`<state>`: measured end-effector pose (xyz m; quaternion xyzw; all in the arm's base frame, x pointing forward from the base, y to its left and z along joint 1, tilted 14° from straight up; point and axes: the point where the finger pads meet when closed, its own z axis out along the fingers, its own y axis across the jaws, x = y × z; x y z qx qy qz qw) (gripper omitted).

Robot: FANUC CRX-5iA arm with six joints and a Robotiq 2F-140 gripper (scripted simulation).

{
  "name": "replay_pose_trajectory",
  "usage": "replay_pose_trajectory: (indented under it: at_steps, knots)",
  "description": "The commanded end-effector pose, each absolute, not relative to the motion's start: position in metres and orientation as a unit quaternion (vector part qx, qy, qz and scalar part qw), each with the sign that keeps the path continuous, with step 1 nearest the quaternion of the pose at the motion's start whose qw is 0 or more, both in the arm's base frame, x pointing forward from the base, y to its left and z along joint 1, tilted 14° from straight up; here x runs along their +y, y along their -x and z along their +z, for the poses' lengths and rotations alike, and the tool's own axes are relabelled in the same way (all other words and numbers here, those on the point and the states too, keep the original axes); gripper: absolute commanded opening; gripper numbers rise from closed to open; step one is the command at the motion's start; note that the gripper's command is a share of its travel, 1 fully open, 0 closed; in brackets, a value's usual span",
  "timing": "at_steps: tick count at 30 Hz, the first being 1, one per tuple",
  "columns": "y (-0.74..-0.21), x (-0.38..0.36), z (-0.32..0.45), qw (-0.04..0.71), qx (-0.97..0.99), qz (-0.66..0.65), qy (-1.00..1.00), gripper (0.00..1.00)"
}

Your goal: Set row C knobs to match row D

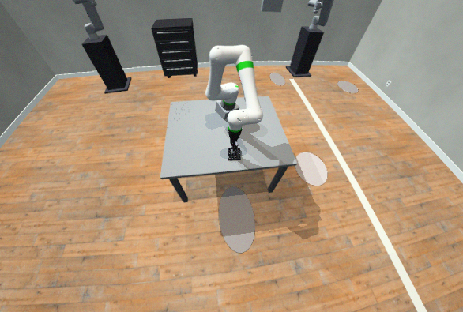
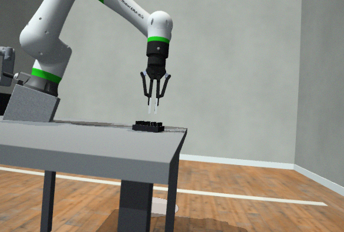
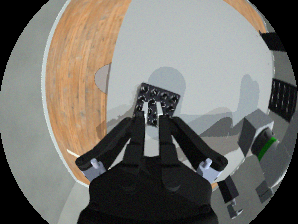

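White fingertips (image 2: 149, 107) stand a narrow gap apart: claw (image 1: 234, 148) (image 2: 152, 113) (image 3: 152, 107) mostly closed, nothing between them. Just below, clear of the tips, is the knob box (image 1: 234, 159) (image 2: 147, 128) (image 3: 168, 92), upright on the table (image 1: 190, 142) (image 2: 73, 138) (image 3: 200, 50). Its knobs (image 2: 144, 123) (image 3: 154, 92) are too small to read; tips also cover part of the box in the wrist view. Can't confirm any C/D match, so can't say how many row C knobs are done, or whether the other rows are at their start marks. Claw isn't on a knob, so my guess is it's between turns or about to line up one. Left, if not done: remaining C knobs, then a check for stillness. Farther off from the claw, across the table, the grey base block (image 1: 222, 109) (image 2: 29, 103) is well apart from the box.
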<state>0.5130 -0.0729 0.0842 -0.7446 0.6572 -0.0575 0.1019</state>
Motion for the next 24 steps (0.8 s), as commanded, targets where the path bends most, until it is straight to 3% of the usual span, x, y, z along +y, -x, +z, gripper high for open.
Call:
replay_pose_trajectory:
  at_steps: [1, 24]
  knots:
    - [-0.5128, -0.0730, 0.0860, 0.102, 0.597, -0.061, 0.794, 0.12]
    - [-0.5109, -0.0731, 0.0942, 0.071, 0.254, -0.095, 0.960, 0.12]
